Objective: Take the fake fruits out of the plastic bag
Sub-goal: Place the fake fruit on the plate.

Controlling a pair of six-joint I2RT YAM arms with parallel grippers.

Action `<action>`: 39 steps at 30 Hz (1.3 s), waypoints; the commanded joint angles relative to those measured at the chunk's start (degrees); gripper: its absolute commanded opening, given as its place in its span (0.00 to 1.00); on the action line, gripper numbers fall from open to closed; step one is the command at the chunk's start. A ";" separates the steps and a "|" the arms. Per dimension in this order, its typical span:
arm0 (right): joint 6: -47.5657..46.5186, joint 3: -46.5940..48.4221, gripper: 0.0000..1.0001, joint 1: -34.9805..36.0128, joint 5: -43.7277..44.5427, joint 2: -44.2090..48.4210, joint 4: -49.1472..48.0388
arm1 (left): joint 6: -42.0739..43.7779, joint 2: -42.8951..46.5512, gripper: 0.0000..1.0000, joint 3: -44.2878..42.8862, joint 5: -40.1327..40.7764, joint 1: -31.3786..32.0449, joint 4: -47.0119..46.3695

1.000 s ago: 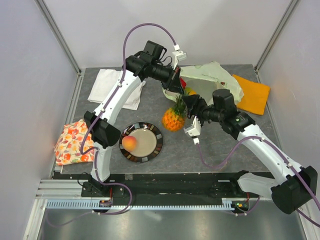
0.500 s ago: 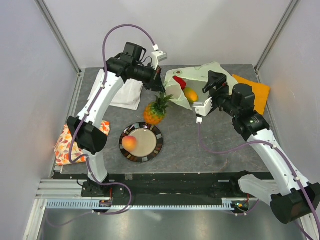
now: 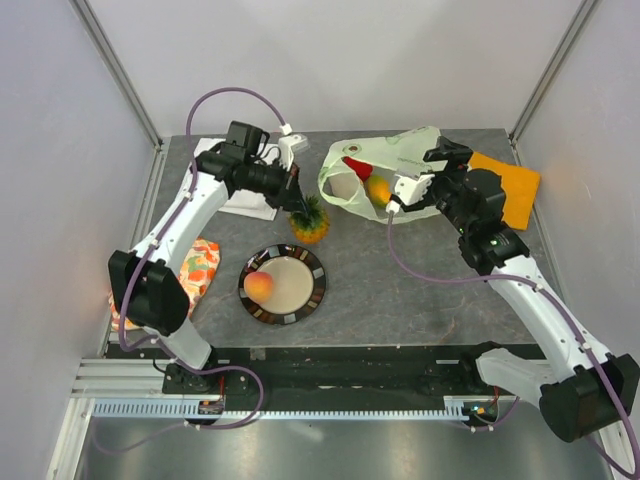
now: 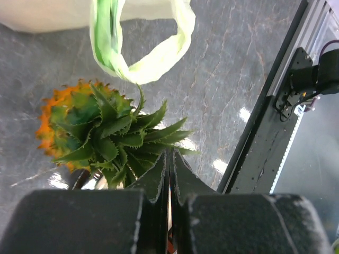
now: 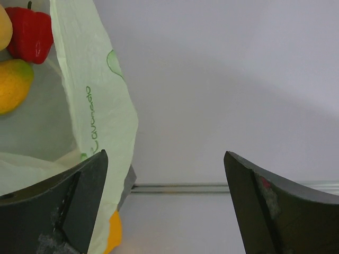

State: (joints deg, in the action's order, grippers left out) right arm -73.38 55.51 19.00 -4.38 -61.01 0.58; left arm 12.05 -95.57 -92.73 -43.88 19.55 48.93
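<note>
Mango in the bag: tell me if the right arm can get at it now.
Probably yes. The right gripper is open beside the bag's gaping mouth, and the mango lies uncovered just inside. Only the bag's edge is close.

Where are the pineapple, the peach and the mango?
pineapple [image 4: 114, 132], left wrist view, green crown.
peach [image 3: 259, 286], top view, its middle.
mango [image 5: 11, 90], right wrist view, yellow side.

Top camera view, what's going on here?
The left end effector is shut on the green crown of the pineapple, holding it beside the plate, where the peach already lies. The right end effector stands open beside the plastic bag, holding nothing; the mango and red pepper are inside it.
</note>
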 commanded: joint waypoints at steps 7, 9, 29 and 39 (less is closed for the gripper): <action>16.04 6.45 0.98 -0.02 9.47 -9.03 -3.22 | 0.25 7.23 0.02 5.36 -1.91 -1.53 -7.53; 20.19 8.73 0.98 -0.02 10.45 -10.79 -1.03 | 0.42 8.47 0.02 6.68 -1.21 -1.88 -7.53; 50.35 13.93 0.62 -0.90 -6.60 -18.78 21.48 | 1.92 13.83 0.02 18.37 0.99 -6.19 -7.97; 55.89 21.66 0.56 -2.30 -8.80 -34.50 21.57 | 2.36 15.06 0.02 19.25 3.09 -8.83 -7.27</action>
State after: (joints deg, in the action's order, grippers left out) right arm -21.65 72.01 17.65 -10.83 -90.17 21.96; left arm 12.10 -81.78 -74.32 -42.30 11.57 42.74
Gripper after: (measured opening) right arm 0.575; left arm 0.022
